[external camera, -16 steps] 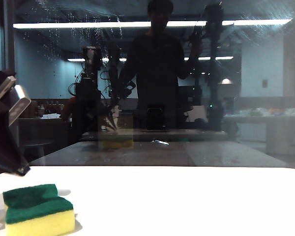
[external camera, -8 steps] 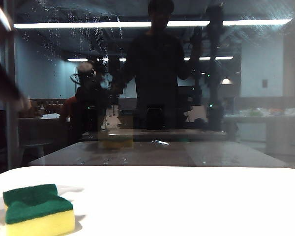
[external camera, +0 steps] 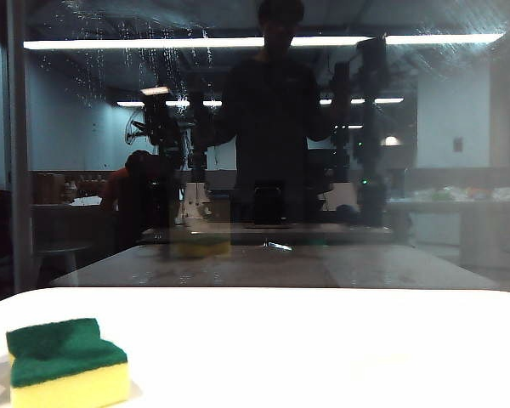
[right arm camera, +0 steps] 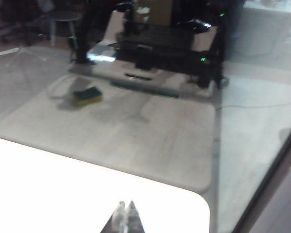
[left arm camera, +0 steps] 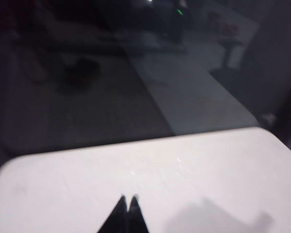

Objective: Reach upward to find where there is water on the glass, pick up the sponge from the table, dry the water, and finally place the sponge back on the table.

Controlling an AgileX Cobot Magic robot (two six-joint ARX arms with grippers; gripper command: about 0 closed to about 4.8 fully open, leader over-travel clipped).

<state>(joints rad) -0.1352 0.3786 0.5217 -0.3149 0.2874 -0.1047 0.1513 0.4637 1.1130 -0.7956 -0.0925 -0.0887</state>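
Note:
The yellow sponge (external camera: pixel 66 364) with its green layer on top lies on the white table (external camera: pixel 323 348), at the near left of the exterior view. Behind the table stands the dark glass (external camera: pixel 459 153), and fine water droplets and drip streaks (external camera: pixel 136 59) show on its upper left. Neither arm itself shows in the exterior view, only dim reflections. In its own wrist view my left gripper (left arm camera: pixel 128 198) is shut and empty above the table (left arm camera: pixel 194 165), facing the glass (left arm camera: pixel 77 97). My right gripper (right arm camera: pixel 125 204) is likewise shut and empty over the table's corner (right arm camera: pixel 184 204).
A grey frame strip (external camera: pixel 17 144) runs down the glass at the left. The pane mirrors the tabletop (right arm camera: pixel 136 131), the sponge (right arm camera: pixel 87 95), a standing person (external camera: pixel 272 110) and bright ceiling light strips (external camera: pixel 153 42).
The left arm, a second ago at the left edge of the exterior view, has swung up and out of that view. The sponge has not moved.

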